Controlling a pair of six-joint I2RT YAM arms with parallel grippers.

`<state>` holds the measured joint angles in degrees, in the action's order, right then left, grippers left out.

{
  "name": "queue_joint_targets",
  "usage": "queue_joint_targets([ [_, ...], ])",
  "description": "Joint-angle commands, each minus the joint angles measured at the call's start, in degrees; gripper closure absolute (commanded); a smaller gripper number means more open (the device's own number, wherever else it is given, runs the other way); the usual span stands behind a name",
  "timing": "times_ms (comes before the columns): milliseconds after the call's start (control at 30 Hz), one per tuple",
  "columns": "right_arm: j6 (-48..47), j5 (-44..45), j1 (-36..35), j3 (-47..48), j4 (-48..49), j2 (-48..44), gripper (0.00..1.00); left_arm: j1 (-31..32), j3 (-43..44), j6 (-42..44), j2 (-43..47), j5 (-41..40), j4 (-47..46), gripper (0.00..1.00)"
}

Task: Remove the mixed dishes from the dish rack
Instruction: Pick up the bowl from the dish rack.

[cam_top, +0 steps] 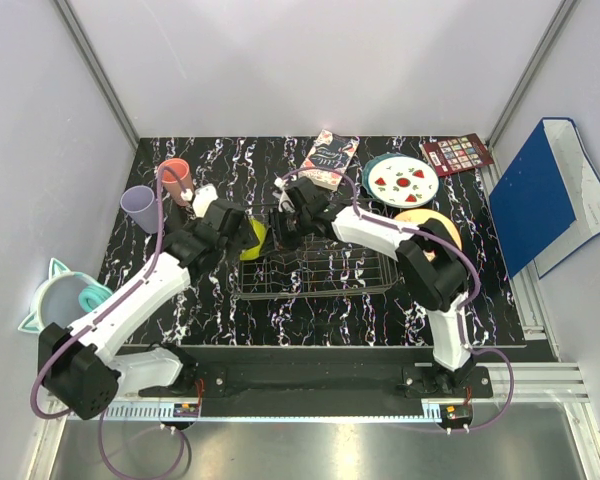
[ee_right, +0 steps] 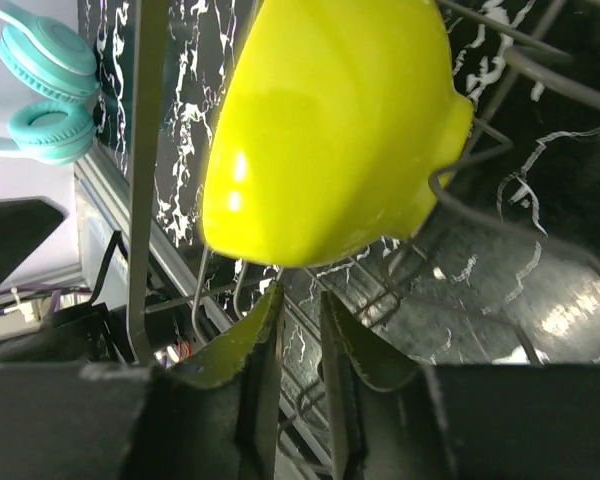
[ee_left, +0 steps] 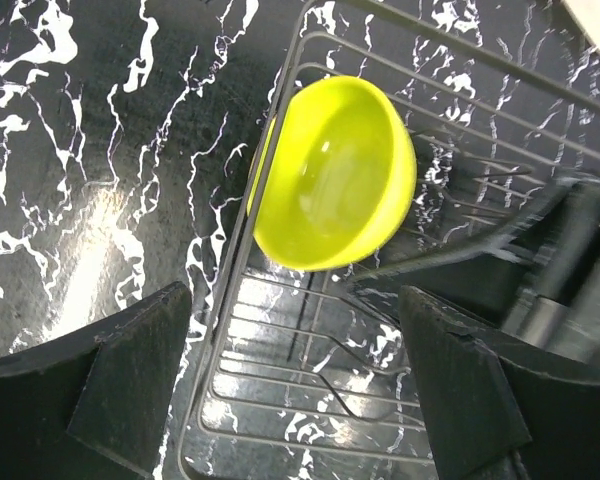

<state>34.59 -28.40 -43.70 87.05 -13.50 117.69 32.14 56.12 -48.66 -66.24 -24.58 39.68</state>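
While the yellow-green bowl stands on edge at the left end of the dish rack, left end effector: wide, poised over it, empty. Right end effector: narrow, empty, just beside its underside. Advised: straddle the rim squarely, clear of the wires, before closing.

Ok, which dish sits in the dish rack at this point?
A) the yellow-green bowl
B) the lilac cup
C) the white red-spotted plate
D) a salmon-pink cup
A: the yellow-green bowl lies tilted among the wires at one end of the dish rack, and it is the only dish inside it.
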Motion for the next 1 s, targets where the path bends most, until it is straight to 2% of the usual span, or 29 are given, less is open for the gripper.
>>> queue_joint_targets([
  [0,-1.45,3.70,1.34,0.31,-3.37,-7.38,0.70,0.12,1.89,4.19,-2.22,-0.12,-5.40,0.13],
  [200,-2.16,4.58,1.43,-0.38,-7.24,-11.42,0.69,0.12,5.40,5.16,-6.88,1.55,-6.99,0.14],
  [333,-2.42,9.58,1.43,-2.58,-8.03,-19.76,0.68,0.12,7.42,5.86,-9.87,1.99,-7.86,0.14],
  [567,-5.93,16.18,1.43,-2.06,-14.01,-31.10,0.66,0.03,11.03,12.18,-16.63,-0.47,-8.13,0.18],
  [700,-6.55,18.03,1.34,-2.40,-16.73,-36.55,0.65,0.03,11.30,14.91,-19.01,-0.12,-8.30,0.24],
  [967,-6.99,20.93,1.34,-5.04,-18.85,-40.34,0.64,-0.15,8.66,17.72,-22.09,2.60,-10.94,0.37],
])
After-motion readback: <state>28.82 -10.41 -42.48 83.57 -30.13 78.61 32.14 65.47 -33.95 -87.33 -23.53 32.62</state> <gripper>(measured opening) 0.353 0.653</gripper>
